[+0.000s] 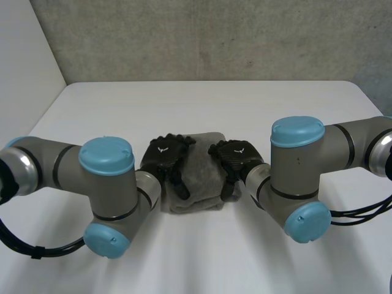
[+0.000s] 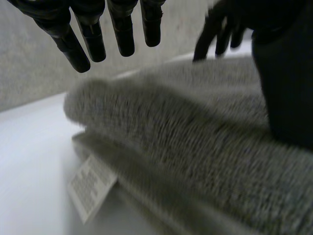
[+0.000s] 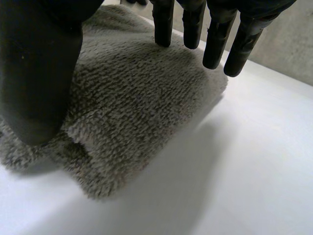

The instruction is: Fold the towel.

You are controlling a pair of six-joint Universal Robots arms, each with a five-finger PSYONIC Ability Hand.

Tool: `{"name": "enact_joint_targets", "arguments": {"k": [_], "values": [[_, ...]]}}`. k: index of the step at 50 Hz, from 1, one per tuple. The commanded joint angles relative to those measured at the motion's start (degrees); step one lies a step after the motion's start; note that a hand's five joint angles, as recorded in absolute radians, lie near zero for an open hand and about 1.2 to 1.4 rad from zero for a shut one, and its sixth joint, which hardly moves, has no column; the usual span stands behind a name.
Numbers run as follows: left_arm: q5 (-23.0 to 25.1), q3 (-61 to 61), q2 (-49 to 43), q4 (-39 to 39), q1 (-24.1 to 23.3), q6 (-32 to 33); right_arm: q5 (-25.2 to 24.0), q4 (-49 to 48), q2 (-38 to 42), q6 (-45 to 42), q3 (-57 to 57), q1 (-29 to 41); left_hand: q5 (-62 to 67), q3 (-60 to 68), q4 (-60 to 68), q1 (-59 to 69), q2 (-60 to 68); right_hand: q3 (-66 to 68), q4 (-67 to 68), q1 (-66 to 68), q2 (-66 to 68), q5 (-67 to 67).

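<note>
- A folded grey towel (image 1: 199, 174) lies on the white worktop (image 1: 214, 104), between both hands.
- The left hand (image 1: 164, 156) is at its left edge, fingers straight and spread.
- The right hand (image 1: 236, 156) is at its right edge, fingers straight and relaxed.

I work under soft, even light from overhead; the white counter (image 1: 202, 101) looks bright and matte. The towel (image 3: 137, 98) lays a pale, soft-edged shadow on the counter at its right side, and darker shade gathers between its folds.
</note>
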Motion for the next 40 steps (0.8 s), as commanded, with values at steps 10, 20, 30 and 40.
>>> {"name": "enact_joint_targets", "arguments": {"k": [10,20,30,40], "values": [[-4.46,3.39,20.66,-5.86,4.99,3.65,8.54,-0.60,-24.01,1.68,1.17,-4.47,-11.36,-2.57,-4.23,-4.00,-3.83,-4.05,-4.57,-3.23,-4.17,-3.44],[-7.63,3.04,29.65,-15.71,6.93,3.21,14.55,4.50,-30.79,-0.60,5.38,-6.57,-11.36,-2.57,-4.23,-4.00,-3.83,-4.05,-4.57,-3.23,-4.17,-3.44],[-7.63,0.40,29.83,-16.24,7.37,3.12,14.20,4.67,-32.12,-0.78,7.24,-8.69,-11.53,-2.74,-4.40,-4.17,-4.00,-4.05,-4.57,-3.23,-4.17,-3.44],[-7.55,-0.04,30.62,-16.59,7.54,1.10,14.02,4.50,-33.44,-0.69,7.33,-8.69,-11.87,-3.07,-4.74,-4.51,-4.34,-4.05,-4.57,-3.23,-4.17,-3.44]]}}
